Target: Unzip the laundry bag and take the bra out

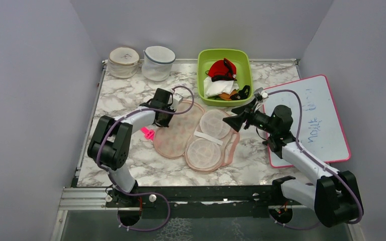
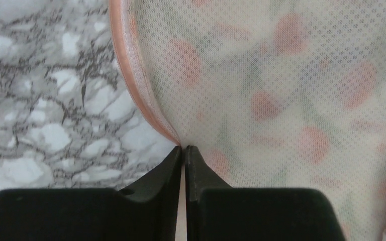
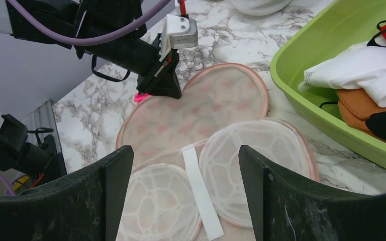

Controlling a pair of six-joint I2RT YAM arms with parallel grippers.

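The peach laundry bag (image 1: 176, 134) lies open in the middle of the table, its patterned flap spread left and two round white mesh cups (image 1: 204, 153) showing inside. My left gripper (image 1: 162, 119) is shut on the flap's pink zip edging (image 2: 130, 75) at the flap's far left rim; the jaws meet at the edging in the left wrist view (image 2: 183, 148). My right gripper (image 1: 232, 121) is open and empty, hovering over the bag's right side, with the cups (image 3: 254, 160) between its fingers (image 3: 115, 170). The red bra (image 1: 222, 69) lies in the green bin (image 1: 201, 75).
The bin also holds a white cloth (image 1: 217, 87) and a small black-and-orange garment (image 1: 237, 94). Two round white mesh tubs (image 1: 124, 61) stand at the back left. A whiteboard (image 1: 314, 120) lies at the right. A small pink piece (image 1: 147, 133) lies left of the bag.
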